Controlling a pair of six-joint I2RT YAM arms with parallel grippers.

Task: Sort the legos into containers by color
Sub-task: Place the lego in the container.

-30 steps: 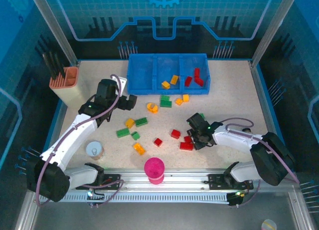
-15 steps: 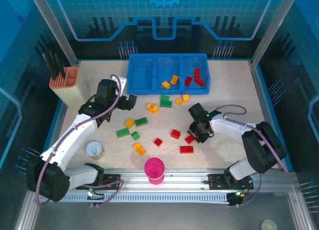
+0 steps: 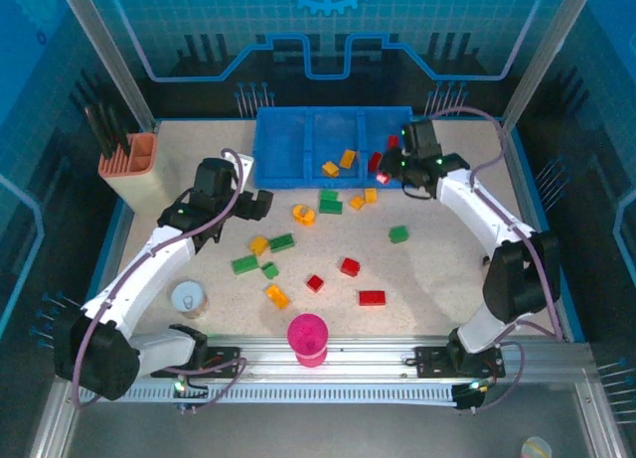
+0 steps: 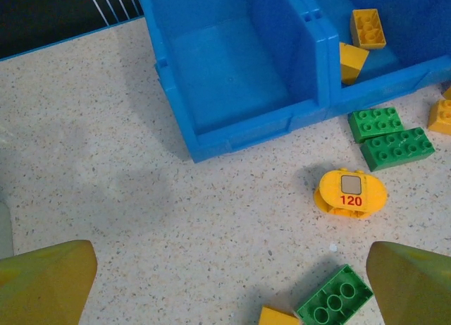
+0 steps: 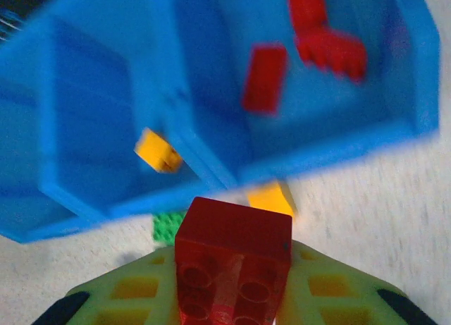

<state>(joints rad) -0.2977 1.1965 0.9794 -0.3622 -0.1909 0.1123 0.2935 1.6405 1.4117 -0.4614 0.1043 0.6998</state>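
A small red studded plastic brick [image 5: 232, 258], its long axis pointing up the wrist frame toward the long blue plastic tray [image 5: 204, 156], sits clenched in the right gripper [image 3: 388, 174] at the front wall of the tray's right compartment, upper centre-right overhead. The left gripper [image 4: 225, 286] gapes wide, holding nothing.

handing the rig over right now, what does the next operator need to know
Left gripper: open, holding nothing, above the table in front of the blue tray.
Right gripper: shut on a red lego, at the front of the right compartment.
Done: two orange-yellow legos in the middle compartment, sorted red legos in the right one. Left compartment is empty.
Left: drop the held brick, then sort the loose green legos, loose red legos and loose orange-yellow legos.
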